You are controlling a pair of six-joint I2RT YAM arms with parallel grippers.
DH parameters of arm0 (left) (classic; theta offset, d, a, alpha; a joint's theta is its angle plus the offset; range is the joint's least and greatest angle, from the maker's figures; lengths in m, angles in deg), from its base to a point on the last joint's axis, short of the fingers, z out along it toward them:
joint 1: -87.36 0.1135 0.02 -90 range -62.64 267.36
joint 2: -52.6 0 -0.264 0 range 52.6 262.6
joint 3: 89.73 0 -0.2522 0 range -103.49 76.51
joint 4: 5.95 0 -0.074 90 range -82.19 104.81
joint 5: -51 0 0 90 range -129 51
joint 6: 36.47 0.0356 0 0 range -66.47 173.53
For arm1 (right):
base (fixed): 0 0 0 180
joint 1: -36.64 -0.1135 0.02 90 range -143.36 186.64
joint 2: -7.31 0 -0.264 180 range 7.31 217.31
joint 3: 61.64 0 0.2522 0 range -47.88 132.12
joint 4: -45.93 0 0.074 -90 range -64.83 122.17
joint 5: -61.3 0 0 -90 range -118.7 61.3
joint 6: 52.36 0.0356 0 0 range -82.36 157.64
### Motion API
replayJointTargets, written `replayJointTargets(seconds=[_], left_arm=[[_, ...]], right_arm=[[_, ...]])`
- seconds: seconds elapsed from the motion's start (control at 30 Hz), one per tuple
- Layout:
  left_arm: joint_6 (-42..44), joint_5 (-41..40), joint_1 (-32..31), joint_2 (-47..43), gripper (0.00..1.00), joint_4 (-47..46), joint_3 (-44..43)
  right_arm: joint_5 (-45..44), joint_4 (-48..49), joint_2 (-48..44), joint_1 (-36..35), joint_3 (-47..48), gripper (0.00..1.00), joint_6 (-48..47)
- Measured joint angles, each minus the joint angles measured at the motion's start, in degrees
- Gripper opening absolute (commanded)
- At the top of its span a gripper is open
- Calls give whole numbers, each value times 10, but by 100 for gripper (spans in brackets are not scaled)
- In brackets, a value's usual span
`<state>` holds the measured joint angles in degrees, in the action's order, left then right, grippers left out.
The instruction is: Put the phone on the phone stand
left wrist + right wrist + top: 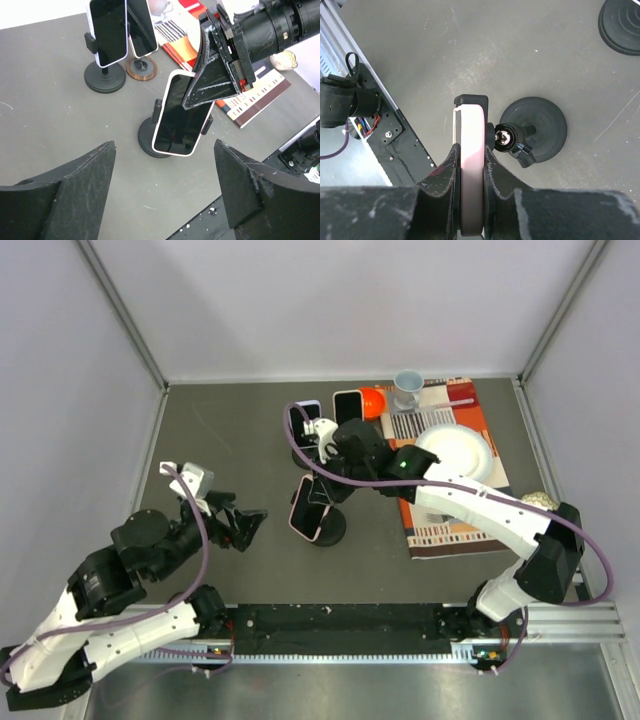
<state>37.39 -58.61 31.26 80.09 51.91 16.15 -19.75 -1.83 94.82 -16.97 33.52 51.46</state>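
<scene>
A pink-edged phone with a dark screen leans in the cradle of a black round-based phone stand near the table's middle. My right gripper is shut on the phone's upper part. In the right wrist view the fingers press both faces of the phone, and the stand's clip caps its far end beside the stand base. My left gripper hangs open and empty left of the stand. Its view shows the phone beyond the left gripper.
Two more phones stand on holders behind, one on a black base and one on a wood-ringed base. A patterned cloth at the right carries a white plate, a grey cup and an orange object. The rail edges the front.
</scene>
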Motion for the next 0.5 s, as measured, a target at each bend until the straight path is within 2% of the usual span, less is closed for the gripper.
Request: replayJointTargets(seconds=[0.13, 0.33, 0.4, 0.5], left_arm=[[-4, 11, 0, 19, 96, -2, 0], [-5, 24, 0, 58, 99, -24, 12], [-5, 33, 1, 71, 99, -39, 23], [2, 70, 17, 102, 99, -64, 36]], right_arm=[[16, 2, 1, 2, 0, 0, -12], [49, 2, 0, 13, -2, 0, -19], [67, 9, -3, 22, -10, 10, -18], [102, 23, -10, 39, -27, 15, -19]])
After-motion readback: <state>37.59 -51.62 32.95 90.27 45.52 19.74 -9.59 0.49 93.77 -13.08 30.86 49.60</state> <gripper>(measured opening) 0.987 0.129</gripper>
